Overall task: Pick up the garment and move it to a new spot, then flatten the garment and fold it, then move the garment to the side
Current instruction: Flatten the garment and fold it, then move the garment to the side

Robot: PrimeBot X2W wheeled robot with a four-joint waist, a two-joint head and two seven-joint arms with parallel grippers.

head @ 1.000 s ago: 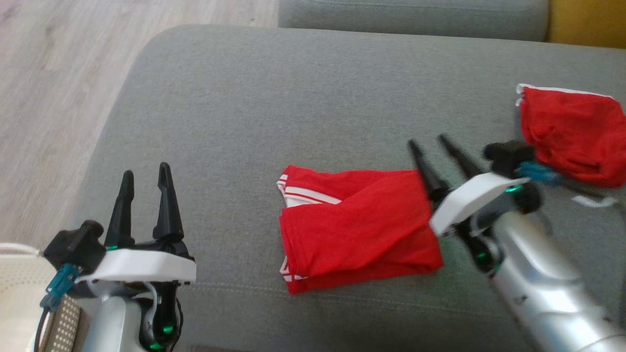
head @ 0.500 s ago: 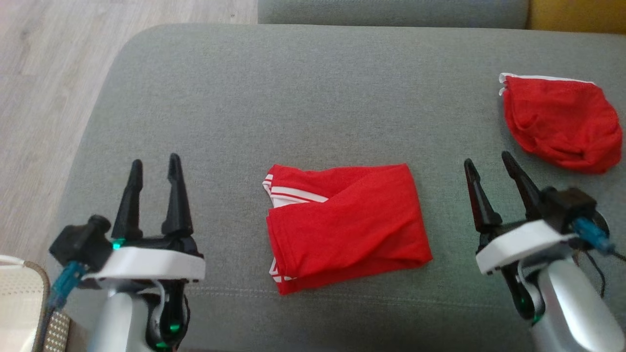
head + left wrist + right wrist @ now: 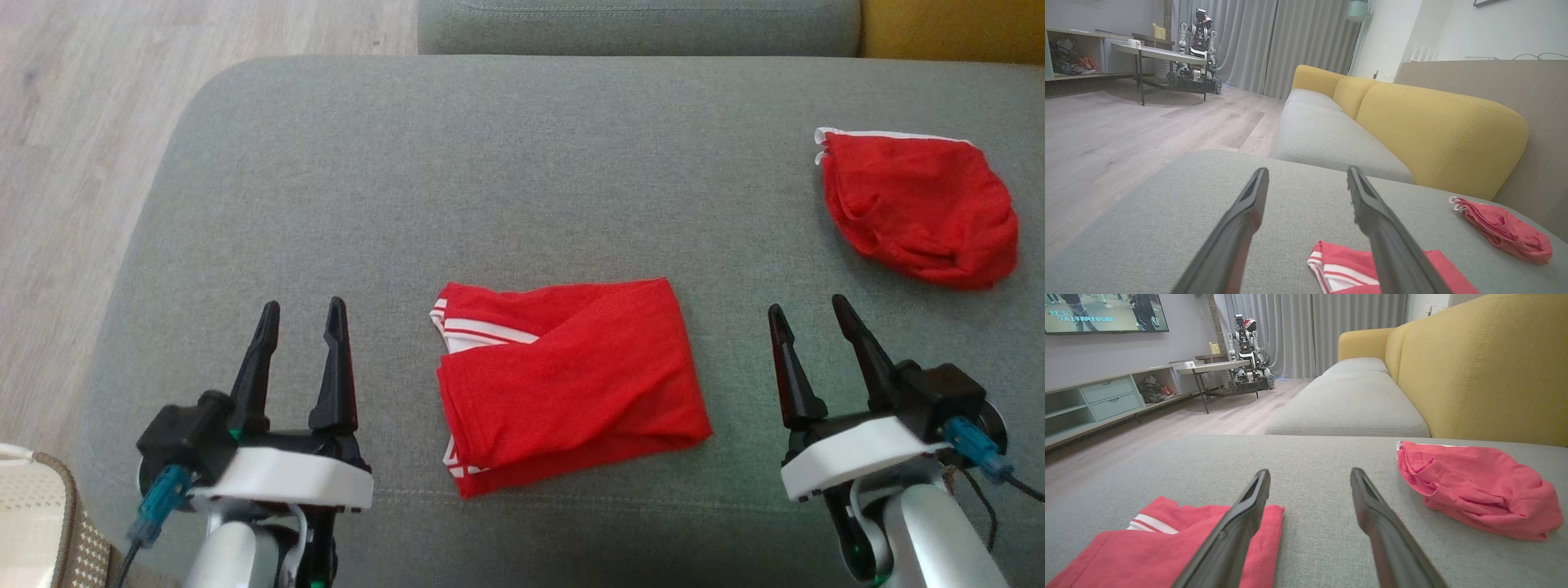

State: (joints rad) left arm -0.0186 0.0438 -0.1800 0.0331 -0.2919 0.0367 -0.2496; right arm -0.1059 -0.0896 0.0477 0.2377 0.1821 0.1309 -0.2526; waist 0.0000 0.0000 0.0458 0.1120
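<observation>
Left hand (image 3: 302, 302): released, empty.
Right hand (image 3: 807, 304): released, empty.
Folded garment (image 3: 571, 376): flat between both hands, touching neither.
Next move: pinch every layer at opposite edges, lift level.
Crumpled garment (image 3: 918, 208): beyond right hand, apart.

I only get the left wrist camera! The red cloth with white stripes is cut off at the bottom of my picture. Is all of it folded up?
Observer: Yes. From the head view, the red folded garment with white stripes lies as a rough rectangle on the grey fabric cushion, and nothing is gripping it.
Operator: What's on its far side from me?
Observer: The right pincer is there, open, a little way off the garment's right edge and not touching it.
Operator: Is there a TV in this room?
Observer: Yes. The right wrist view shows a wall-mounted screen, switched on, at its upper left.
</observation>
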